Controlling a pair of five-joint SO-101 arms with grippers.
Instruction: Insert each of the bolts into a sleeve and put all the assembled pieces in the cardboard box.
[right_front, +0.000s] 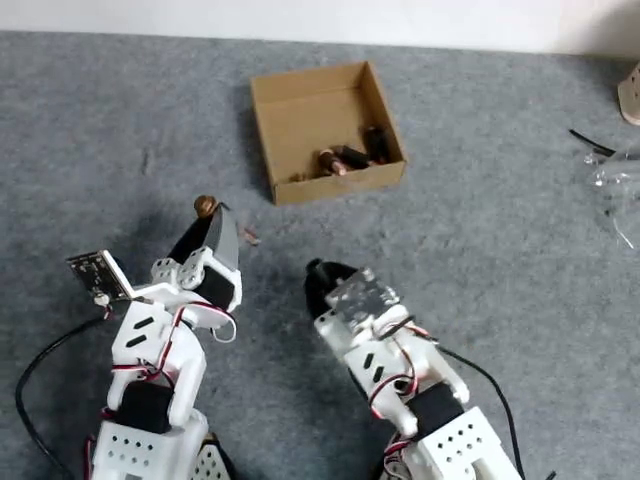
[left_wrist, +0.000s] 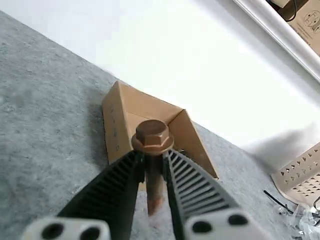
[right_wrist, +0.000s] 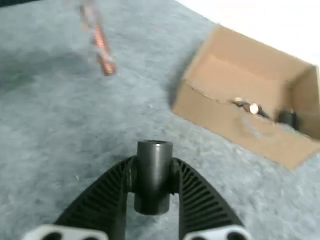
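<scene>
The cardboard box (right_front: 300, 120) stands open on the grey carpet at the back, with several assembled bolt-and-sleeve pieces (right_front: 345, 158) in its right front corner. My left gripper (right_front: 220, 218) is shut on a copper bolt (left_wrist: 152, 137), gripping the shaft just under the hex head; the bolt's head (right_front: 205, 206) points away from me. My right gripper (right_wrist: 154, 167), a little in front of the box, is shut on a black sleeve (right_wrist: 154, 172) with its open end facing forward. From the right wrist, the bolt (right_wrist: 100, 47) hangs off to the side, apart from the sleeve.
Clear plastic wrap and a black wire (right_front: 605, 165) lie at the right edge of the carpet. A pale perforated object (left_wrist: 300, 175) sits at the far right by the wall. Bare carpet lies between both grippers and the box (right_wrist: 235, 125).
</scene>
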